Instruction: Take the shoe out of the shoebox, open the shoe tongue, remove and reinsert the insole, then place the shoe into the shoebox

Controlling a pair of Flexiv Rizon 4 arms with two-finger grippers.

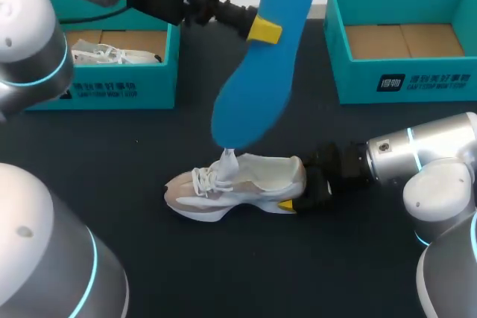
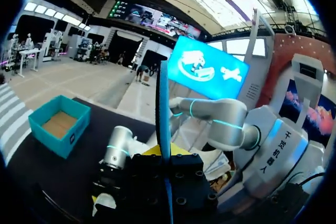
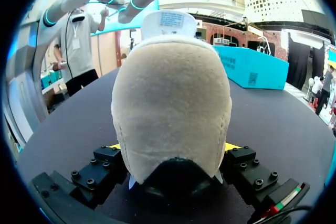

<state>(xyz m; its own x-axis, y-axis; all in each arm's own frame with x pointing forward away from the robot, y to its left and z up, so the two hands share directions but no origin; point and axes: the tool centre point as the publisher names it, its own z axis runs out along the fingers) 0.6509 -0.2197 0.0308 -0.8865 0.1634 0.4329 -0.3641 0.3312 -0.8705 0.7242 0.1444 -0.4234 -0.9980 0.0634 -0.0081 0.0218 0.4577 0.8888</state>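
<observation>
Shoe: the shoe [image 1: 246, 180] is out of its box and stands on its sole on the dark table [image 1: 335, 258], near the middle, toe to the left and heel to the right. That step looks done.
Tongue: the tongue [image 1: 228, 163] stands up above the laces, so the mouth of the shoe appears open. I judge this step done too.
Insole: the blue insole [image 1: 257, 72] is out of the shoe and in the air above it, tilted, with its lower end just over the tongue. Removal is done; it is not yet back inside.
Left gripper: the left gripper [image 1: 262, 29] pinches the insole at its upper part. In the left wrist view the insole runs edge-on between the fingers.
Right gripper: the right gripper [image 1: 302, 197] sits at the heel. In the right wrist view the heel fills the gap, with a yellow tip against each side, so it clamps the shoe and steadies it.
Boxes: the left shoebox [image 1: 112, 87], at far left, holds a second white shoe [image 1: 112, 55]. The right shoebox [image 1: 417, 83], at far right, shows only its cardboard floor.
Left to do: slide the insole into the shoe and seat it flat, then lift the shoe into a box.
Progress: a little past halfway, by my estimate.
</observation>
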